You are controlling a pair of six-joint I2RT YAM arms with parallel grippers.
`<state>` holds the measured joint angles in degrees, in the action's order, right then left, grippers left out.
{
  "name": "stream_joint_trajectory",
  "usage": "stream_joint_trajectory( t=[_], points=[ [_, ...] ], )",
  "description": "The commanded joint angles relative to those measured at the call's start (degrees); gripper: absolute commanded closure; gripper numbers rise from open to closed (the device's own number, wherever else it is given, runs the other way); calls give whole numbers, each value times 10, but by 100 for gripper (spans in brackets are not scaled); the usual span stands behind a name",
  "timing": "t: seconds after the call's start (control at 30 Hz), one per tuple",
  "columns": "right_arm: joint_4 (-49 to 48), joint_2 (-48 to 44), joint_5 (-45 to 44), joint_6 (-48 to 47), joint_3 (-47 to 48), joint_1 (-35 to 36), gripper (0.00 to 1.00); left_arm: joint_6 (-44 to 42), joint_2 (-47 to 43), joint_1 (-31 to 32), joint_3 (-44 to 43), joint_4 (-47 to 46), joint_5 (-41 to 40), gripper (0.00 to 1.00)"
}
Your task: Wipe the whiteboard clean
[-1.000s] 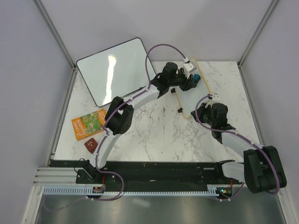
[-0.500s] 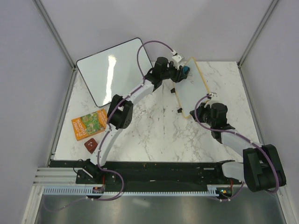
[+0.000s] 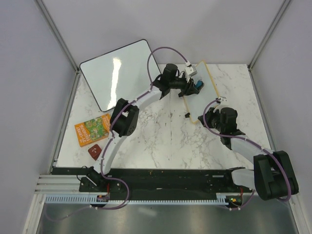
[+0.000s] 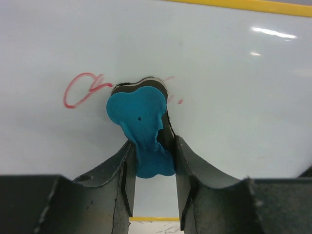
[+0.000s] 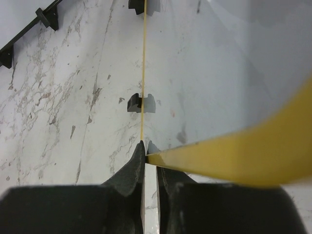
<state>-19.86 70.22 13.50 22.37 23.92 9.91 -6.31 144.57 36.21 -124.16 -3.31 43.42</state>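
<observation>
A lab cell: grey panels [image 3: 29,73], marble tabletop [image 3: 161,141].

Your left arm [image 3: 139,101] is stretched far forward and across to the right. The left tool [image 4: 152,146] is clamped on the blue eraser [image 4: 139,114], one finger on each side of its stem. Your right arm [image 3: 243,144] sits low and bent, reaching forward-left. The right tool [image 5: 150,147] is pinched on the whiteboard [image 5: 234,161] frame edge, fingers nearly touching.

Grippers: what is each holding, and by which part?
The left gripper clamps the blue eraser by its narrow end; right gripper pinches the yellow-framed whiteboard at its edge.
</observation>
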Motion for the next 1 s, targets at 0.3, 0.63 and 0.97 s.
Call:
stream_joint_trajectory(
  t=[0.3, 0.63, 0.97],
  points=[
    [28, 2, 31, -46, 0, 13, 100, 11, 22, 43, -57, 30, -72, 98],
    [25, 9, 40, -47, 1, 13, 100, 187, 69, -11, -105, -83, -116, 98],
    [22, 13, 47, -49, 2, 13, 100, 179, 89, -21, -128, -71, -97, 98]
  ],
)
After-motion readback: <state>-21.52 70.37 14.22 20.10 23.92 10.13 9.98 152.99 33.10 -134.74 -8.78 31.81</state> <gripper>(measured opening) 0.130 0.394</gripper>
